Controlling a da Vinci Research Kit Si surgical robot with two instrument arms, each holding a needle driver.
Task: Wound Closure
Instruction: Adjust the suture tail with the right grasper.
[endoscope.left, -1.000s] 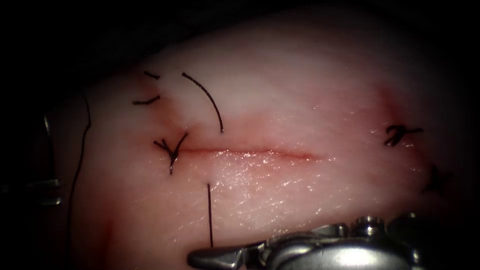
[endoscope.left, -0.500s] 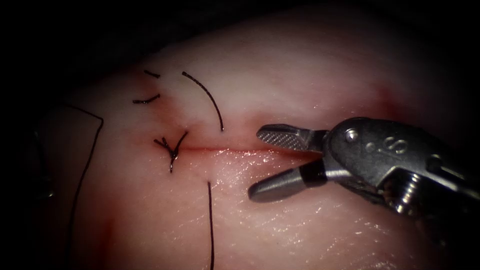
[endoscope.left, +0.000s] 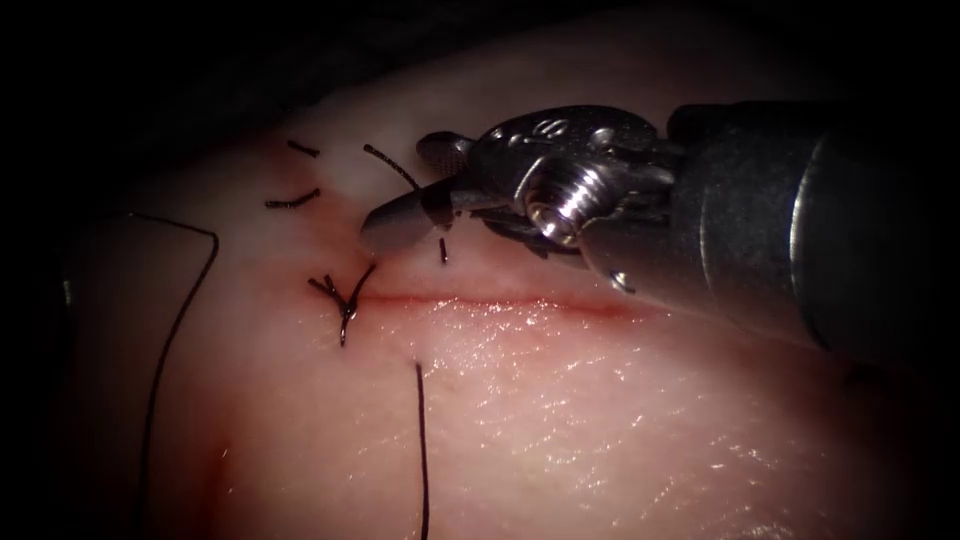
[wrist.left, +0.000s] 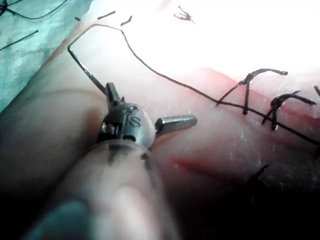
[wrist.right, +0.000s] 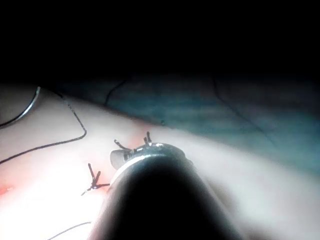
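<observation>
1. My left tool (wrist.left: 152, 102) waits off the left of the tissue (endoscope.left: 600, 420). Its jaws are spread wide, closed on nothing.
2. A stiff grey strand that I take for the needle (wrist.left: 87, 72) runs up to one of those jaws. It lies on the surface, not in the tissue, probably parked there out of the way.
3. The thread (endoscope.left: 175, 320) loops slack down the left side.
4. A finished knot (endoscope.left: 345, 295) closes the left end of the cut (endoscope.left: 500, 302).
5. My right tool (endoscope.left: 405, 190) reaches across above the cut. Its jaws are partly open astride the thread's arc, not yet pinching it. I judge it set to take hold there.
</observation>
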